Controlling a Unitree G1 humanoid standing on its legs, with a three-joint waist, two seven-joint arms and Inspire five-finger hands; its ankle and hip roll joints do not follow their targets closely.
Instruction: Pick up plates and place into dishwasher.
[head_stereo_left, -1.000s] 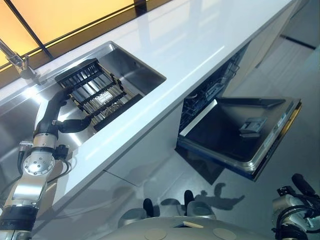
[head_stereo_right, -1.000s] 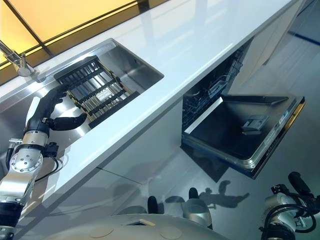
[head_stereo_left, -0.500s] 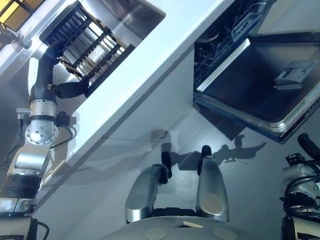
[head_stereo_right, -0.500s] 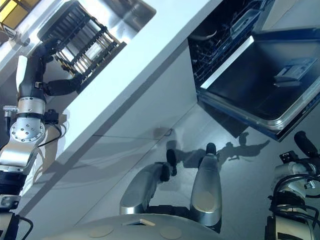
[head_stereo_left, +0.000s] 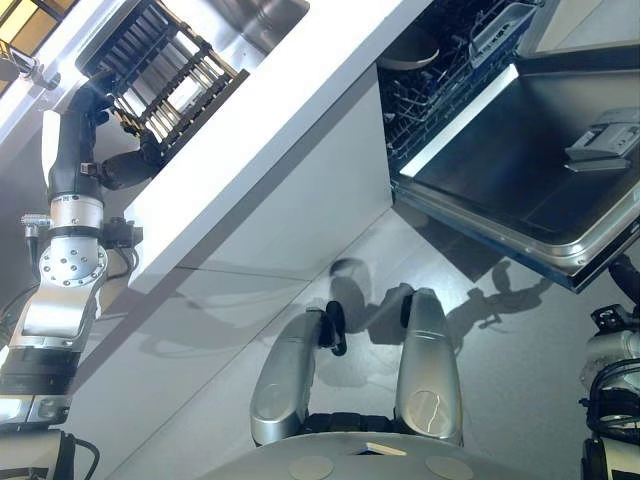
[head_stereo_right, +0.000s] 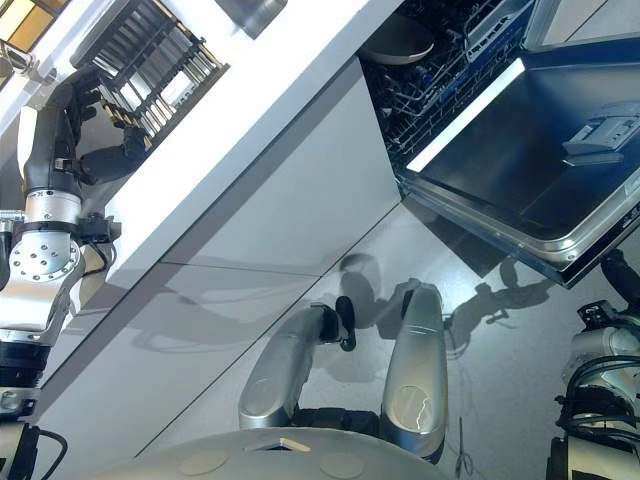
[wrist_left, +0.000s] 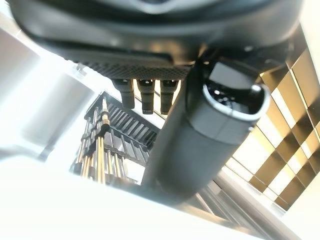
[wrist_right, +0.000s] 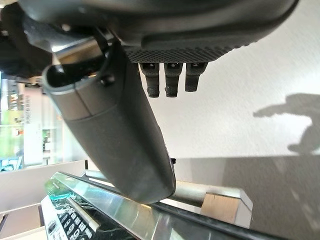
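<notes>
The dish rack (head_stereo_left: 160, 65) is cut by the picture's top edge, and the counter (head_stereo_left: 290, 110) edge hides its near side. Inside the dishwasher (head_stereo_right: 470, 60), a plate (head_stereo_right: 398, 42) shows partly; beyond it the racks are too dark to tell.

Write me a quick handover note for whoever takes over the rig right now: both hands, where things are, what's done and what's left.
Left hand: at the dish rack in the sink, fingers straight, holding nothing.
Right hand: low beside the open dishwasher door, open and empty.
One plate sits in the dishwasher's rack, which looks otherwise unloaded.
No plates stand in the dish rack.
Left to do: swing the dishwasher door up and shut.
</notes>
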